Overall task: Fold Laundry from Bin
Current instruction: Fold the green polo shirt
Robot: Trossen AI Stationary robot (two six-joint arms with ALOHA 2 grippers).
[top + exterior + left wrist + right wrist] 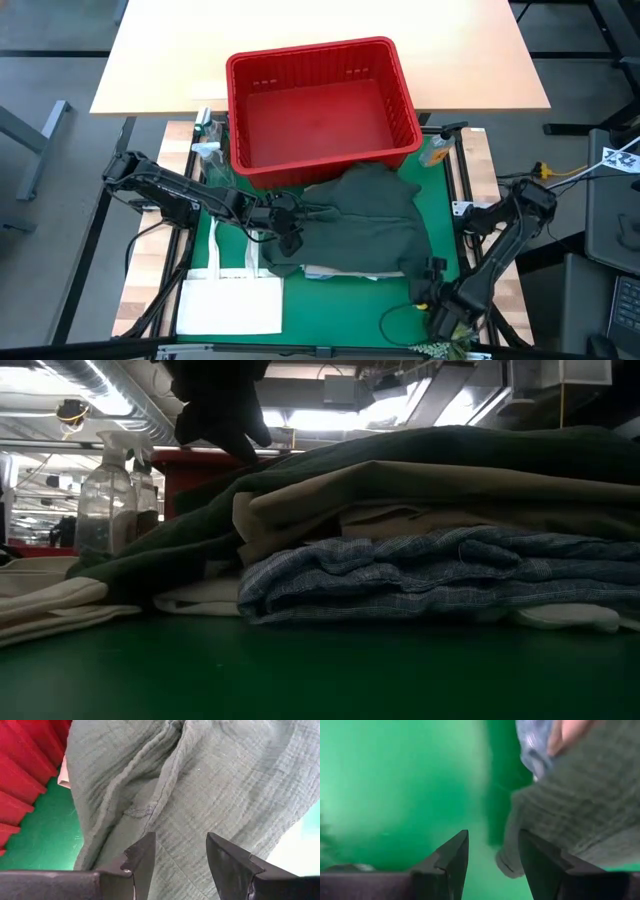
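Green mat (440, 195) covers the work surface; the pale tabletop (300, 30) lies beyond it.

The bin (320, 110), red with slotted sides, sits at the far edge of the mat, partly on the pale top. I see nothing inside it from above.

The laundry (360, 225) is stacked on the mat just in front of the bin. The dark green garment (480, 445) drapes over the top of the stack, its far edge touching the bin's near wall. Low view shows the layers under it: a beige piece (400, 490), then a blue-and-white striped piece (430, 575), with white cloth (200, 595) at the bottom edge.

White tote bag (232, 295) lies flat on the mat's near left corner, handles pointing toward the far side.

Left gripper (288, 232) is at the left edge of the stack, over the green garment. Its wrist view shows the fingers (142, 857) spread apart with crinkled green cloth beyond them, nothing pinched between: released.

Right gripper (432, 272) hangs near the stack's near right corner, fingers (452, 857) apart over bare mat, a green hem just beside one finger, nothing grasped.

Two clear spray bottles (105, 500) stand left of the bin. A small orange-topped bottle (436, 152) stands at its right.
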